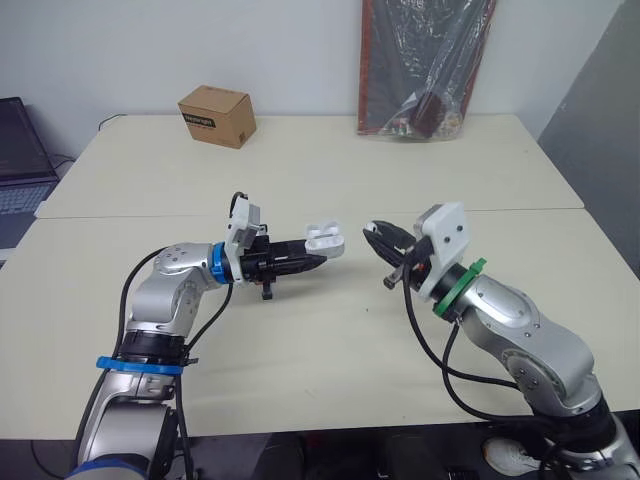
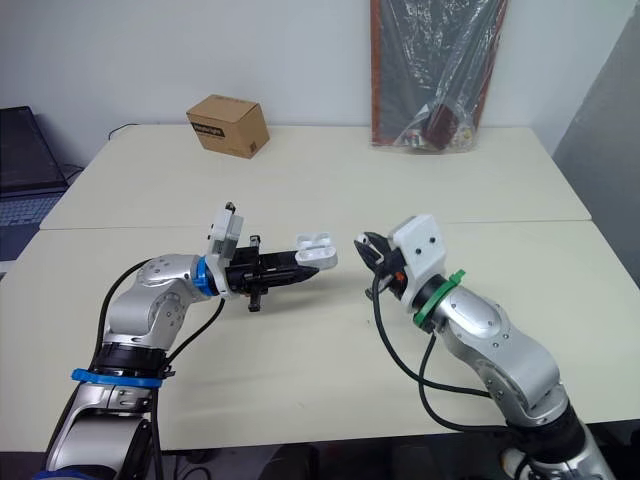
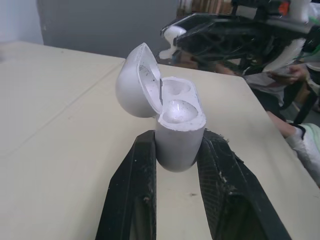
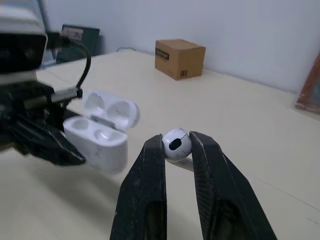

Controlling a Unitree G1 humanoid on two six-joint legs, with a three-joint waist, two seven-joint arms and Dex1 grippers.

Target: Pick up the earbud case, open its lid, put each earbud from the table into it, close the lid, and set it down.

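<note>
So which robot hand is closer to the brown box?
Left. The left gripper, holding the open earbud case, is to the right of the brown box and closer to the robot. The right gripper, pinching an earbud, is farther right again.

— How is the left arm posed?
— Elbow bent, forearm reaching inward. The left gripper (image 1: 318, 257) points toward the other one, its fingers clamped on the sides of the earbud case (image 3: 177, 125).
— And the right arm?
— Bent too, forearm angled forward and inward. The right gripper (image 1: 378, 238) pinches an earbud (image 4: 176, 144) between its fingertips. The two grippers face each other, near but apart.
</note>
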